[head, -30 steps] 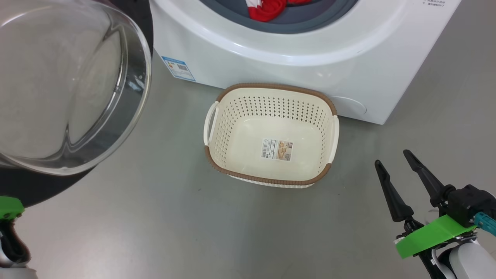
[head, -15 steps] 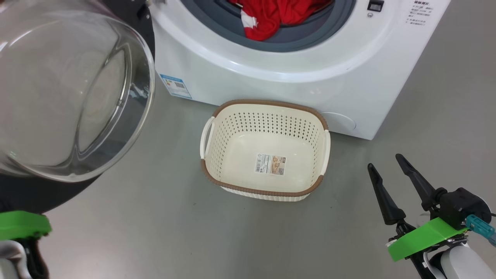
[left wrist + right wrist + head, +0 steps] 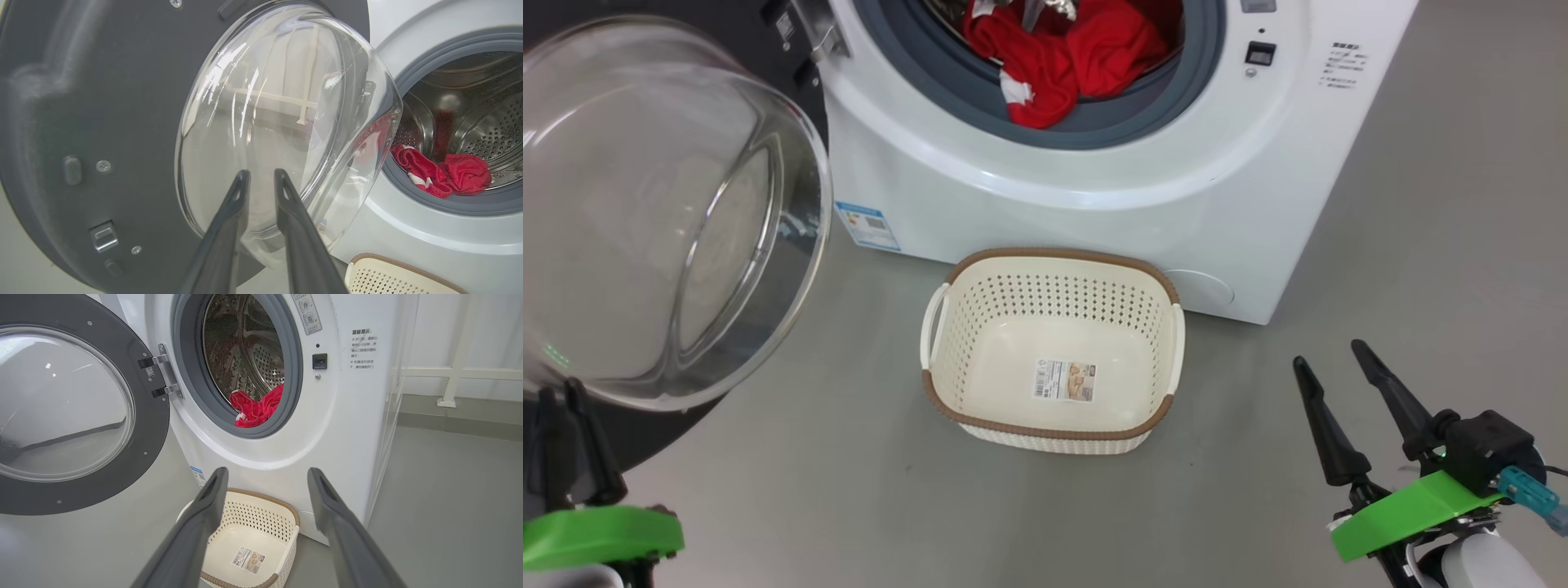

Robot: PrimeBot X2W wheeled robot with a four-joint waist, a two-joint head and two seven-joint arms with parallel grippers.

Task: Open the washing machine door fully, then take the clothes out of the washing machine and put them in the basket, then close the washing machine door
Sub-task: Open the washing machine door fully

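The white washing machine (image 3: 1094, 188) stands ahead with its door (image 3: 670, 212) swung out to the left, the glass bowl bulging toward me. Red clothes (image 3: 1070, 57) with white parts lie at the drum's mouth, partly over the grey gasket. On the floor just in front of the machine sits the basket (image 3: 1054, 257), holding just its paper label. My left gripper (image 3: 560, 390) rises at the lower left below the door. In the left wrist view the left gripper (image 3: 261, 174) has a narrow gap and holds nothing. My right gripper (image 3: 1327, 351) stands wide open, right of the basket.
Grey floor (image 3: 1421, 245) stretches around the basket and to the machine's right. A white rail (image 3: 453, 371) and wall stand behind the machine in the right wrist view. The door's dark inner rim (image 3: 122, 102) looms close before the left fingers.
The head camera has tilted up, showing more of the drum and clothes. My left gripper has come up into view and its fingers have parted slightly. The right gripper stays open.
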